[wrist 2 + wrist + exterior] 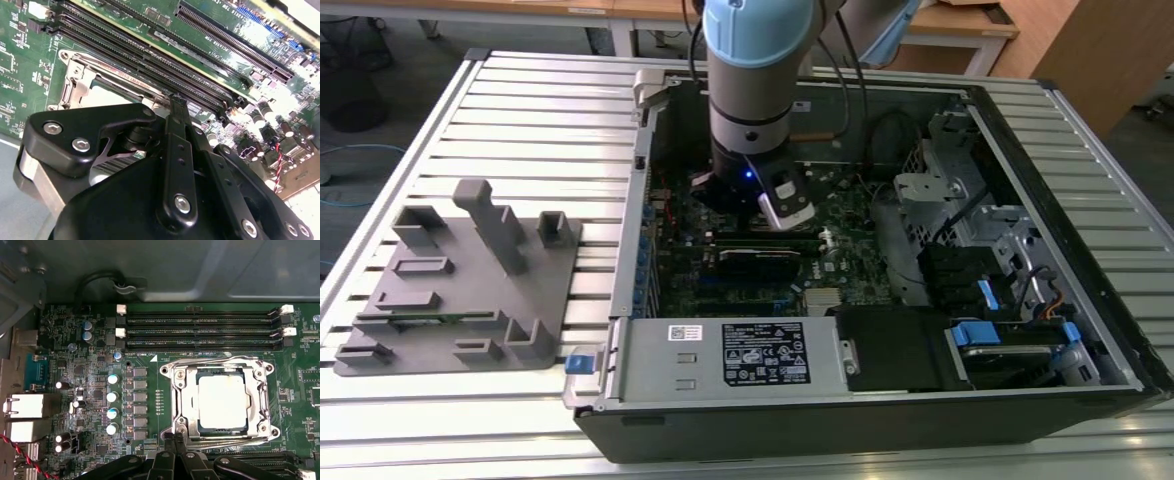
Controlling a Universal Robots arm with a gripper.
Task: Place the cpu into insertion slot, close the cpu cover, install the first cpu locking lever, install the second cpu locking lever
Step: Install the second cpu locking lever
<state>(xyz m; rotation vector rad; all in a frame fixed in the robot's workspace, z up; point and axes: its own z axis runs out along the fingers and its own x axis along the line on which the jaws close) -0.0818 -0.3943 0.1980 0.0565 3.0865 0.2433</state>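
Observation:
The cpu (222,401), a pale silver square, lies in the insertion slot (181,426) on the green board. The cpu cover (186,390), a metal frame, lies flat over it. Thin wire levers (215,361) run along two sides of the frame. My gripper (175,439) is shut, its tips close together at the socket's corner, right by the end of one lever. Whether it touches the lever I cannot tell. In the second wrist view the black fingers (176,150) cover most of the socket (75,82). In the exterior view the gripper (774,215) hangs low inside the open computer case.
Long black memory slots (200,331) run beside the socket, and a row of capacitors (112,402) stands on its other side. The case walls (640,200), a drive cage (961,230) and a power supply (734,360) ring the board. A grey fixture (467,270) sits on the table at the exterior view's left.

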